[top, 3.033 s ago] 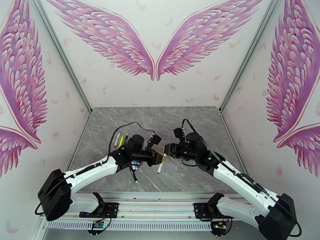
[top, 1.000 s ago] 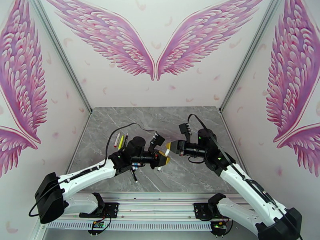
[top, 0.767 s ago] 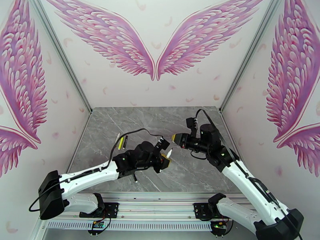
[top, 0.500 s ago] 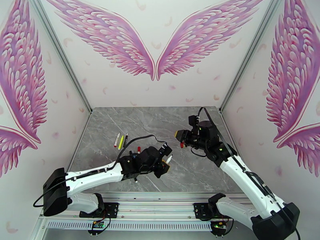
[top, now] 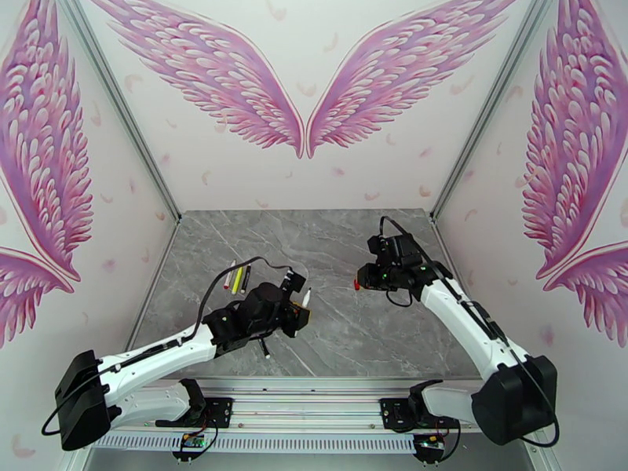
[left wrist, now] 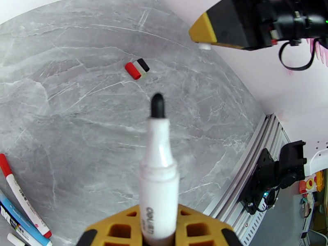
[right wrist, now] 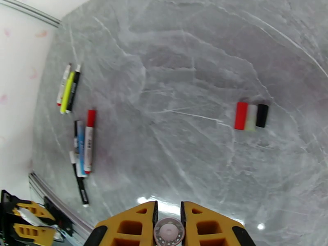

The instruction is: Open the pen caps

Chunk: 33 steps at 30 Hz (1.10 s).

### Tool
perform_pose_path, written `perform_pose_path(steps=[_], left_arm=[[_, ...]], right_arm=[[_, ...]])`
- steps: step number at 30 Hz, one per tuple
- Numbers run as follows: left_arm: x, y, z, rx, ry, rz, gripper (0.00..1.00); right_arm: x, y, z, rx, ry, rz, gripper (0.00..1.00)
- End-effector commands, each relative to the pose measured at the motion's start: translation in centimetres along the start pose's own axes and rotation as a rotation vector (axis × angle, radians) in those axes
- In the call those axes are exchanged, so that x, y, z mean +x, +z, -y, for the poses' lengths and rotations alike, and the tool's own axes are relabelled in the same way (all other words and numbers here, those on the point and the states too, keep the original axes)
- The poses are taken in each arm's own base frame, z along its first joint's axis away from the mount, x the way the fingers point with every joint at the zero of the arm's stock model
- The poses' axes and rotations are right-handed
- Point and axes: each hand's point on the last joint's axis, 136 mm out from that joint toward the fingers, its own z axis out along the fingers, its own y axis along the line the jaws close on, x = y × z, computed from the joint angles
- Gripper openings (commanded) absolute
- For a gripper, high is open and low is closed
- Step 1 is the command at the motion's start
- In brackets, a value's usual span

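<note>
My left gripper point(top: 299, 309) point(left wrist: 158, 216) is shut on a white pen point(left wrist: 158, 177); its bare black tip point(left wrist: 157, 106) points up and away. My right gripper point(top: 359, 278) point(right wrist: 168, 216) hovers right of centre, shut on a small pen cap point(right wrist: 168, 231). The cap's pale round end sits between the yellow fingers point(right wrist: 131, 226). In the left wrist view the right gripper point(left wrist: 204, 31) hangs above the table. Three loose pen caps point(right wrist: 251, 116) point(left wrist: 137, 69), red, white and black, lie side by side on the grey table point(top: 330, 237).
Three pens, one of them yellow point(top: 235, 276) point(right wrist: 67, 89), lie at the table's left. Several more pens point(right wrist: 82, 148) point(left wrist: 22, 210) lie nearer the front, partly under the left arm in the top view. The metal rail point(top: 314, 386) runs along the near edge.
The grippers have drawn apart. The left pulled back left and nearer with the uncapped pen. The right swung right and farther back with the cap.
</note>
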Motion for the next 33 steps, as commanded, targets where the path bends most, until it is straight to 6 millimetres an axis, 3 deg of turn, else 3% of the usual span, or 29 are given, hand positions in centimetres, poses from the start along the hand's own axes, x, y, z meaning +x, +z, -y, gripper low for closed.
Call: perform_pose_path(steps=[1,6,13,20,33], left_arm=[[-0.4,-1.3,-0.8,-0.011,-0.035,0.042,0.00],[0.2,-1.7,-1.7,-0.029,-0.052,0.044,0.00],[0.8,-1.5,-1.9,-0.031,-0.051,0.024,0.00],[0.8,-1.0,-1.8,-0.032,-0.052,0.012,0.01],[0.9,-0.1,-1.3,-0.010,-0.052,-0.018,0.01]], right_arm=[[0.1,1.1,2.9,0.090,-0.046,-0.077,0.18],[-1.0,3.5,6.6,0.195,0.000,-0.130,0.18],[-2.1,7.1,9.6,0.264,0.008,-0.206,0.20],[-1.9,9.7,11.4,0.289,0.026,-0.259,0.23],[-1.6,11.9,12.4,0.241,0.082,-0.294,0.26]])
